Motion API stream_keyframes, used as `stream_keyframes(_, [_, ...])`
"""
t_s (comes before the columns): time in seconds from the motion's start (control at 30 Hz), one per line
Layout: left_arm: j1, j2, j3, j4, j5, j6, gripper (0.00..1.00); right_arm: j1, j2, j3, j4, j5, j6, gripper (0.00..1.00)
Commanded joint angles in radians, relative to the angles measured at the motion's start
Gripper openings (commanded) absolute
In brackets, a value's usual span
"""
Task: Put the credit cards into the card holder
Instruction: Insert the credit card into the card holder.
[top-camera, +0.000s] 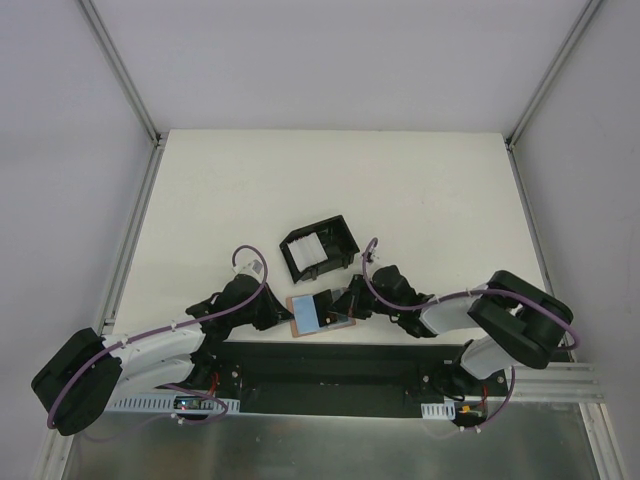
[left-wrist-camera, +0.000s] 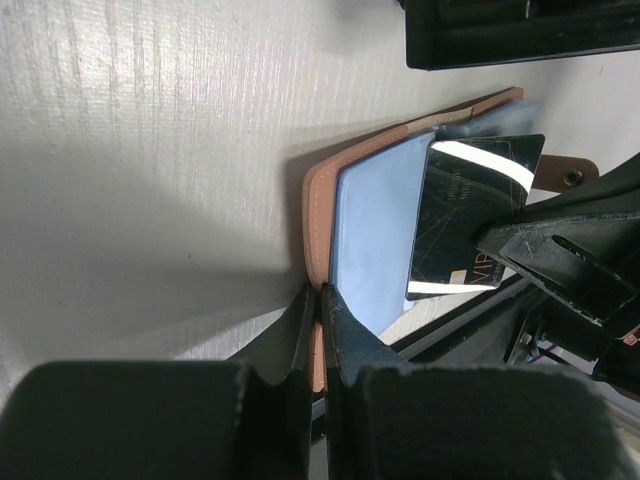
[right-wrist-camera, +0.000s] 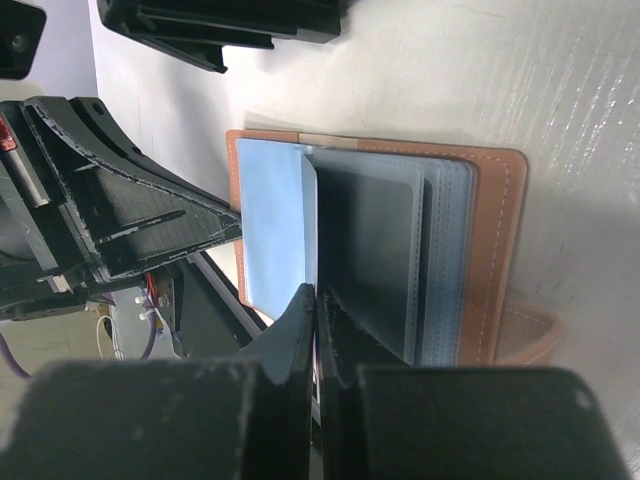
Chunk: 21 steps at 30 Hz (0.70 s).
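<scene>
The tan card holder (top-camera: 296, 322) lies open at the table's near edge, its light blue inner leaf (top-camera: 312, 312) facing up. My left gripper (top-camera: 280, 314) is shut on the holder's left tan edge (left-wrist-camera: 318, 215); it shows in the left wrist view (left-wrist-camera: 320, 295). My right gripper (top-camera: 348, 303) is shut on a dark glossy credit card (left-wrist-camera: 470, 225) marked VIP, held tilted over the holder's right half. In the right wrist view the gripper (right-wrist-camera: 317, 295) pinches that card (right-wrist-camera: 368, 250) beside the blue leaf (right-wrist-camera: 270, 220), over clear sleeves and the tan cover (right-wrist-camera: 497, 240).
A black box frame (top-camera: 320, 248) with white pieces stands just behind the holder. The holder's snap tab (left-wrist-camera: 562, 175) sticks out on its right side. The black base rail (top-camera: 330, 365) runs right in front of the holder.
</scene>
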Motion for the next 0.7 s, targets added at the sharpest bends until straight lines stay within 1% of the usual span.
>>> stream_keyframes(0.0, [0.007,0.009,-0.012,-0.024,0.005,-0.003,0.0,0.008,-0.03,-0.008,-0.074,0.039,-0.02,0.0])
stream_keyframes(0.23, [0.007,0.029,0.002,-0.026,0.005,0.002,0.0,0.031,0.027,0.024,-0.075,0.029,0.01,0.0])
stream_keyframes(0.4, [0.007,0.027,0.0,-0.024,0.002,0.0,0.0,0.038,0.065,0.024,-0.042,0.033,0.034,0.0])
stream_keyframes(0.57, [0.007,0.027,0.0,-0.024,0.005,0.002,0.0,0.038,0.07,0.012,-0.02,0.045,0.049,0.0])
stream_keyframes(0.67, [0.007,0.021,-0.004,-0.024,0.005,0.0,0.0,0.039,0.029,-0.014,-0.011,0.074,0.065,0.0])
